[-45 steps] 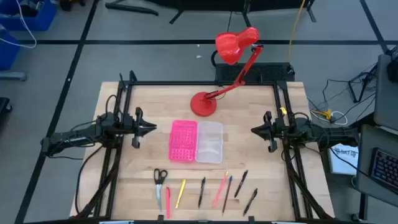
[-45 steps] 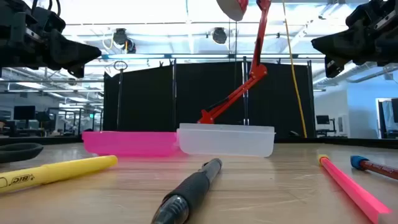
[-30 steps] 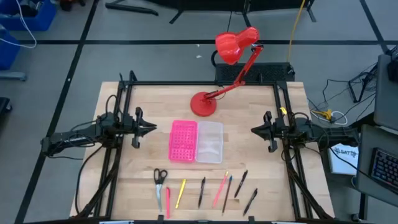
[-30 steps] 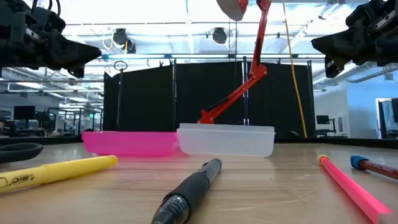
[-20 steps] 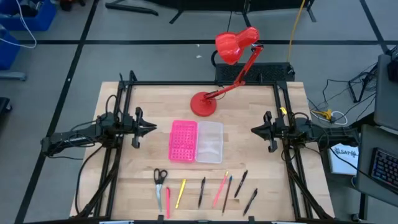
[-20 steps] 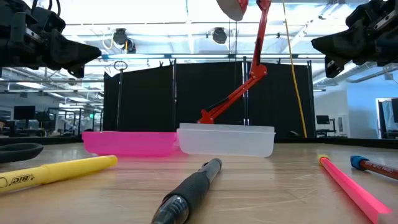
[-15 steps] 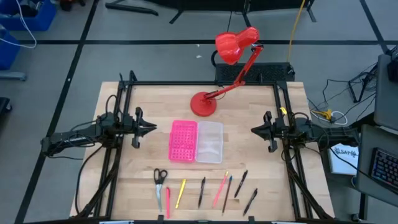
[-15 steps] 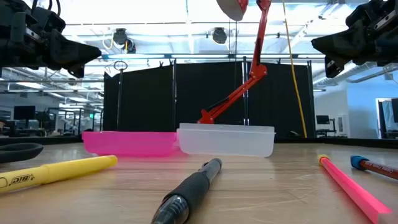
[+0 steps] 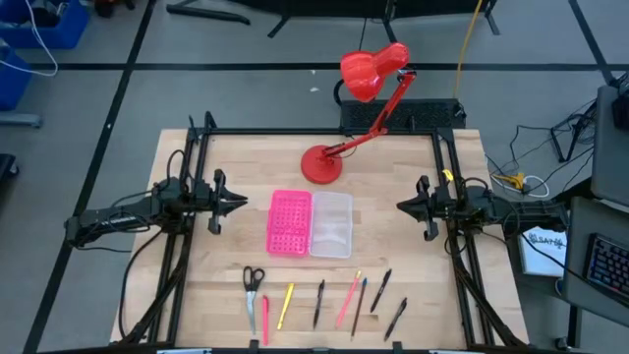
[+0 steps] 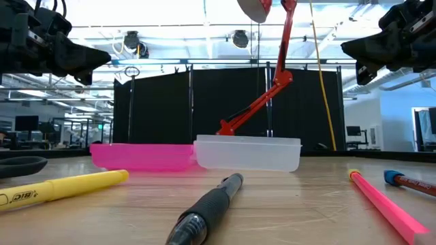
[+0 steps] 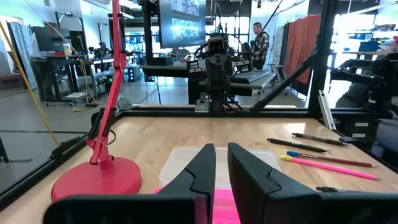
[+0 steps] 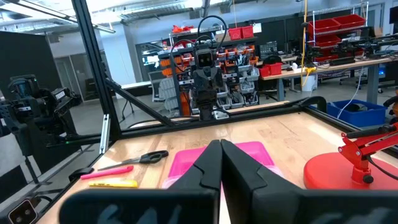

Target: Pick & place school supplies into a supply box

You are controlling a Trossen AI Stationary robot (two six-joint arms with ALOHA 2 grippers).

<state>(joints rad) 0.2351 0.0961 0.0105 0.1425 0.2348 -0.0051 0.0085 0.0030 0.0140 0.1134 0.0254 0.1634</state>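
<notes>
The supply box (image 9: 311, 224) lies open on the middle of the table, its pink holed half (image 9: 290, 223) toward the left and its clear half (image 9: 332, 224) toward the right. Black-handled scissors (image 9: 254, 278) and several pens and pencils, among them a yellow one (image 9: 286, 305) and a pink one (image 9: 347, 298), lie in a row by the near edge. My left gripper (image 9: 242, 202) hovers left of the box, its fingers a narrow gap apart (image 11: 221, 148). My right gripper (image 9: 401, 206) hovers right of the box, shut (image 12: 221, 144). Both are well above the table (image 10: 102, 58) (image 10: 347, 46).
A red desk lamp stands with its round base (image 9: 321, 164) just beyond the box; its arm slants up to the head (image 9: 371, 71) past the far edge. Black frame rails (image 9: 187, 236) run along both table sides. Bare wood lies between box and pens.
</notes>
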